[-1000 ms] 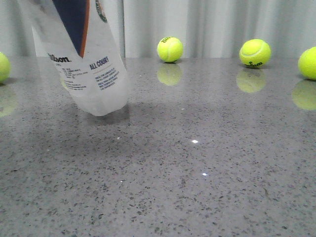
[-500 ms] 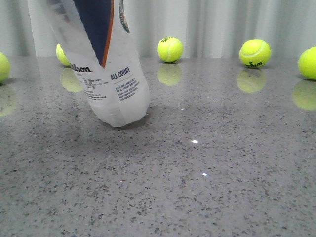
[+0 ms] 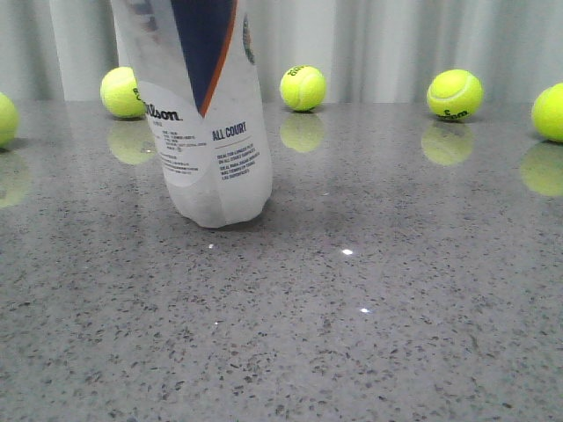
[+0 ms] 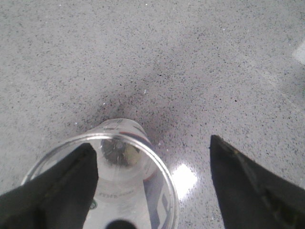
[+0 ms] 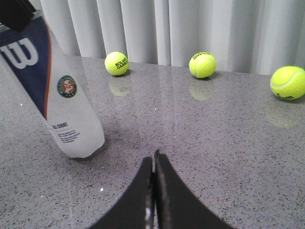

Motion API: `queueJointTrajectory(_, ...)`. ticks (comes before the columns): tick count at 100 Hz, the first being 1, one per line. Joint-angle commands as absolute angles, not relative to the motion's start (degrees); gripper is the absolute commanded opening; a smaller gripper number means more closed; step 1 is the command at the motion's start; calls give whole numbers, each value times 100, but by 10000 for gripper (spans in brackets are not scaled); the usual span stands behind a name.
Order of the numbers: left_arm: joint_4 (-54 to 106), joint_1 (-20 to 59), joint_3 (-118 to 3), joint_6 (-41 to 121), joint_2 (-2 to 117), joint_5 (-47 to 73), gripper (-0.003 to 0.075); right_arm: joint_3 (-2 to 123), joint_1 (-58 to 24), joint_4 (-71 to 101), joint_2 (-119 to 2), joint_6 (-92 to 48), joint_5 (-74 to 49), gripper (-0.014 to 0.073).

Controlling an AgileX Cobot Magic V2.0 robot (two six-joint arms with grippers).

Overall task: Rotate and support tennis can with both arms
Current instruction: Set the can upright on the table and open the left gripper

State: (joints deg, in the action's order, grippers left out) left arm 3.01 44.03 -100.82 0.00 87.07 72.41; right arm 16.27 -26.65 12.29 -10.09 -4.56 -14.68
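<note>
I've got the tennis can (image 3: 209, 132) nearly upright, base on the table (image 3: 396, 308), open end up at my spread left gripper (image 4: 155, 157), one finger inside the mouth; right gripper (image 5: 154, 164) is clenched empty, well apart.

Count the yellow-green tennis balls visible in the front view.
5: one yellow-green tennis ball at the far left edge, one just left of the clear plastic tennis can, one centre back, one further right, one cut off at the right edge. The can may hide more.
</note>
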Motion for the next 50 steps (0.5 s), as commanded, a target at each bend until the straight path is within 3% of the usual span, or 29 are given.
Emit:
queueJointTrajectory(1,415,4394,-10384,58,8672,6964,484,1771,-2648,1180,-1048,-507,-1016,-59)
queueJointTrajectory(39,415,4394,-10437,155,8693,6420,482,1771,-2648,1180,-1048,-507,-1016,-59)
queueJointTrajectory(50,275,4548,-10437,331,8526,5938,428,1771,-2648,1180,-1048,-507,-1016,-59)
